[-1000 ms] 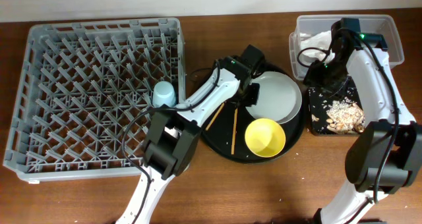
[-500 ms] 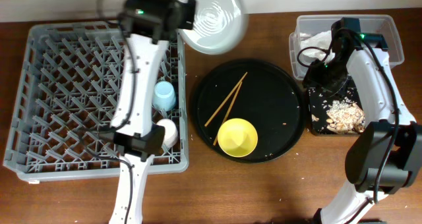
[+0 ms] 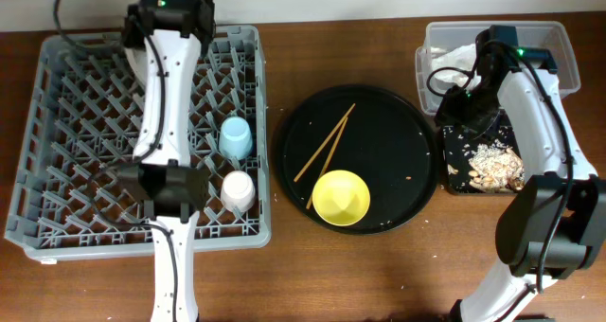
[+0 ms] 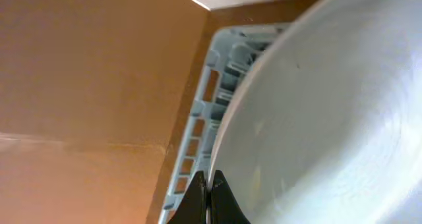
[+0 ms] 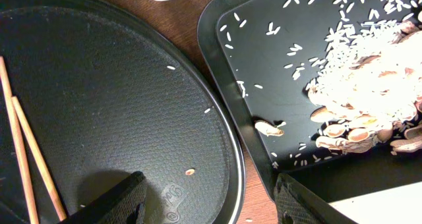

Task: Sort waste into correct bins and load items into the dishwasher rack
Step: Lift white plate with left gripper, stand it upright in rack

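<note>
Both cups were home: the blue cup (image 3: 235, 135) and white cup (image 3: 238, 190) stood in the dishwasher rack (image 3: 76, 142) at the left end of the tabletop (image 3: 379, 275). The scraps (image 3: 494, 163) lay in the black tray (image 3: 457, 142), the tissues (image 3: 454, 62) in the clear tub (image 3: 559, 38), far right corner. The yellow bowl (image 3: 341, 197) and chopsticks (image 3: 327, 152) waited mid-tabletop. The plate (image 4: 330, 118), pinched at its rim by the left claw (image 4: 208, 194), hung over the rack's far edge. The right claw (image 5: 211, 201) gaped, empty.

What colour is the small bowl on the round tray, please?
Yellow; the bowl shows best in the overhead view.

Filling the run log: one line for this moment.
left hand: shut on plate at rack; right hand: open; bowl, chopsticks: round tray
</note>
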